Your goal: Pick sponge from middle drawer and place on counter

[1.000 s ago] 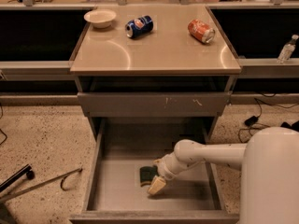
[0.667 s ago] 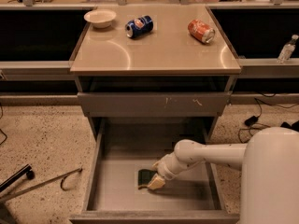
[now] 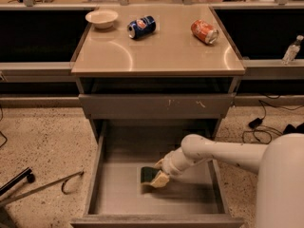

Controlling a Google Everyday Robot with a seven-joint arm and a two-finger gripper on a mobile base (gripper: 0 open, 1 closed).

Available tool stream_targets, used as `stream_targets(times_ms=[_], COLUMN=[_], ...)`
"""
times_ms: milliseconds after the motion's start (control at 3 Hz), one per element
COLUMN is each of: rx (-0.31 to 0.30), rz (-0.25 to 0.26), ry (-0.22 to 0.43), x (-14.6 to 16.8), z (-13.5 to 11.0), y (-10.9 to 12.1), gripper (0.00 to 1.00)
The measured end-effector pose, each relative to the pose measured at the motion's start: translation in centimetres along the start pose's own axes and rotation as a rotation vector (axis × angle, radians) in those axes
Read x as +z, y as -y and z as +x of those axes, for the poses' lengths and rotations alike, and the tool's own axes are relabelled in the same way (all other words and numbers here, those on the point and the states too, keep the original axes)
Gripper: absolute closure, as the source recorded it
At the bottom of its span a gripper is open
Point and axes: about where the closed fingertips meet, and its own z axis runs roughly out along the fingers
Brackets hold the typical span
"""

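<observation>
Your claw (image 3: 159,178) at the sponge (image 3: 147,174), middle drawer (image 3: 118,194)
The cream claw meets the dark green rectangular sponge, just left of it on flat grey metal; it grips the sponge.

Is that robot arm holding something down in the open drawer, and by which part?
Yes. The gripper is down in the middle drawer, holding the sponge by its right end.

1 white arm (image 3: 228,152) reaches in from the bulky pale body (image 3: 282,184) at the lower right of the frame, stretched leftward and sloping down. Its wrist (image 3: 176,163) bends down-left, putting the tool (image 3: 156,178) low in the frame, about midway across.
</observation>
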Motion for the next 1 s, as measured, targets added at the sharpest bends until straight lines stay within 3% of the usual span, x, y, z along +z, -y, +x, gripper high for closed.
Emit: stream_targets(times_ms=[333,667,1000], rx=[-0.028,-0.108,-0.266], rz=[-0.024,-0.049,-0.087], ry=[0.075,0.158,0.23], x=[-6.1,-12.8,-19.8], z=[-4.1,-10.2,-17.5], y=[1.5,2.7,1.6], gripper=[1.0,1.0,1.0])
